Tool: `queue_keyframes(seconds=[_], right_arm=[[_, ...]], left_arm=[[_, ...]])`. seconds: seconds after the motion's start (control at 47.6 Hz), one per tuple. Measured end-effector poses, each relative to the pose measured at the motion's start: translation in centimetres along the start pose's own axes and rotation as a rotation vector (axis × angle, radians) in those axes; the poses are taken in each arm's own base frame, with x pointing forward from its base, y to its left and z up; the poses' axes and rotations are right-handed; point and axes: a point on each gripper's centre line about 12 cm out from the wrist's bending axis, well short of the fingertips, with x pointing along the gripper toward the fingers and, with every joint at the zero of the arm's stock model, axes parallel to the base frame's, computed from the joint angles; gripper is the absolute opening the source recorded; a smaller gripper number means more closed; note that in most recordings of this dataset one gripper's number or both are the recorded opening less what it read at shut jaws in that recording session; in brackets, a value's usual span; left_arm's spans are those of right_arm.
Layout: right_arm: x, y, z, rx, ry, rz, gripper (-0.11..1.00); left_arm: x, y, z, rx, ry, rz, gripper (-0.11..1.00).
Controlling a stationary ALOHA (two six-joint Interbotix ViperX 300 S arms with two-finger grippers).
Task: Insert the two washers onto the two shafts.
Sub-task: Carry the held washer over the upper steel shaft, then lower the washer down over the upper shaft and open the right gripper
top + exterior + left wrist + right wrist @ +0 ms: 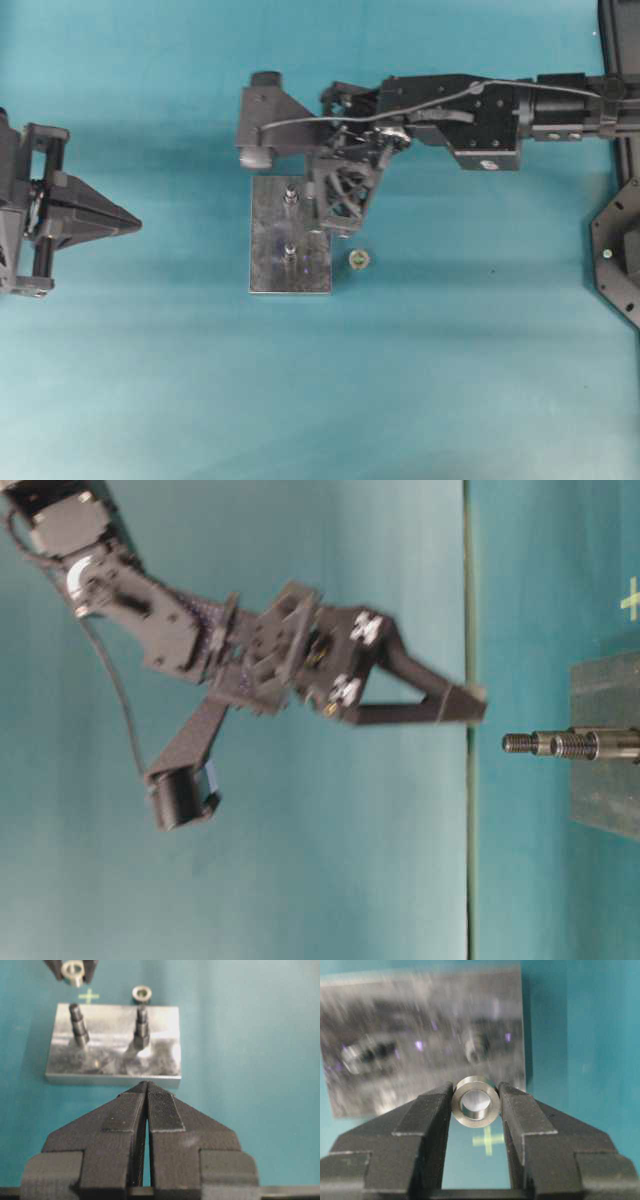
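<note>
A metal plate (270, 260) carries two upright threaded shafts (290, 197) (289, 250). My right gripper (340, 232) hovers just past the plate's right edge, shut on a steel washer (475, 1101), which it holds by the rim with the bore facing the camera. From the left wrist view the held washer (74, 972) hangs beyond the left shaft (78, 1022). A second washer (358, 260) lies flat on the table beside the plate, behind the other shaft (141, 1027). My left gripper (135, 222) is shut and empty, well left of the plate.
A yellow-green cross mark (488, 1140) lies on the teal table under the right gripper. In the table-level view the right gripper (470, 705) is level with and slightly apart from the shaft tips (520, 743). A black fixture (620, 250) sits at the right edge.
</note>
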Motion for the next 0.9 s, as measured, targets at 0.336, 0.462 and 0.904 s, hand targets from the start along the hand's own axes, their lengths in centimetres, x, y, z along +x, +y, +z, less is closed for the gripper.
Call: queue_keyframes(seconds=[0.336,0.462,0.904], right_arm=[[1.3,0.2,1.0,-0.052,0.008,0.002,0.34],[1.9,0.1,1.2,-0.059,0.015,-0.003,0.34],[2.5,-0.5,1.1,-0.082,0.044,-0.029,0.34]], left_arm=[[-0.1,0.0,0.1,0.0,-0.006,0.0,0.0],[-0.1,0.0,0.0,-0.001,-0.006,-0.002,0.0],[-0.1,-0.2,0.0,-0.031,-0.006,-0.009,0.0]])
